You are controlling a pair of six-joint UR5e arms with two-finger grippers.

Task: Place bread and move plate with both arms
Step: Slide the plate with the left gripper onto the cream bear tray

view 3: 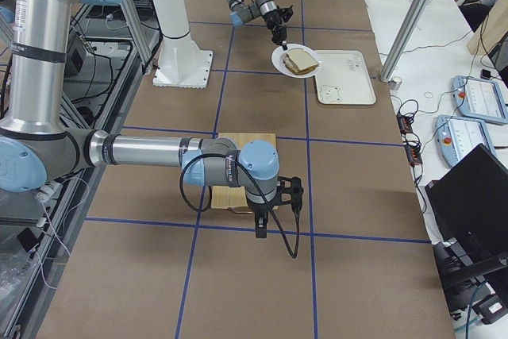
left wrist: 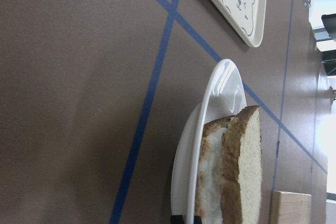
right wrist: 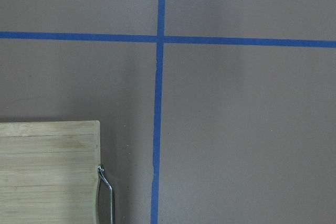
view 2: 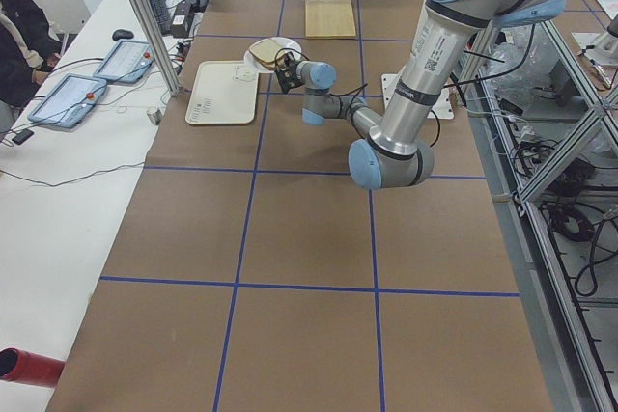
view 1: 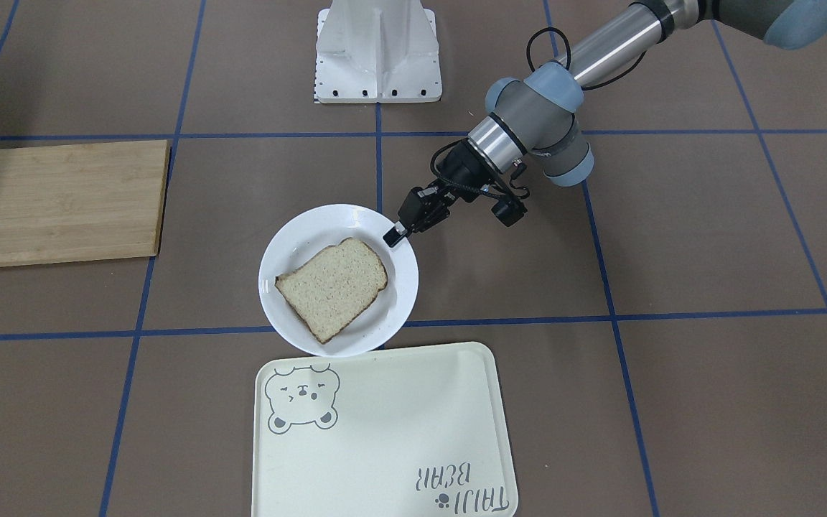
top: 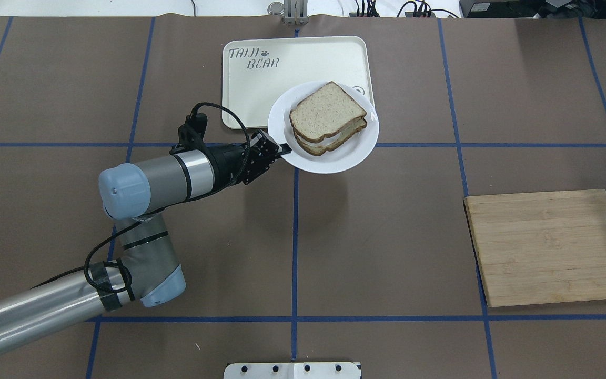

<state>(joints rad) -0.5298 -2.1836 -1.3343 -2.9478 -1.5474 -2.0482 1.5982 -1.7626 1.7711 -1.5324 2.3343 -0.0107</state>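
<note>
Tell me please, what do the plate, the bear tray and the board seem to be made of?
Plate: probably glazed ceramic or melamine, white and glossy with highlights. Tray: likely matte cream plastic, moulded rim, printed bear. Board: bamboo or wood, visible joined strips and grain.

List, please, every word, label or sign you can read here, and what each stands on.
"TAIJI BEAR", with a paw print: on the cream tray.
A bear's face, drawn without words: the same tray's opposite corner.
On the tablet screens at the side desk: too small to read.
The plate, the bread and the cutting board: no text.
</note>
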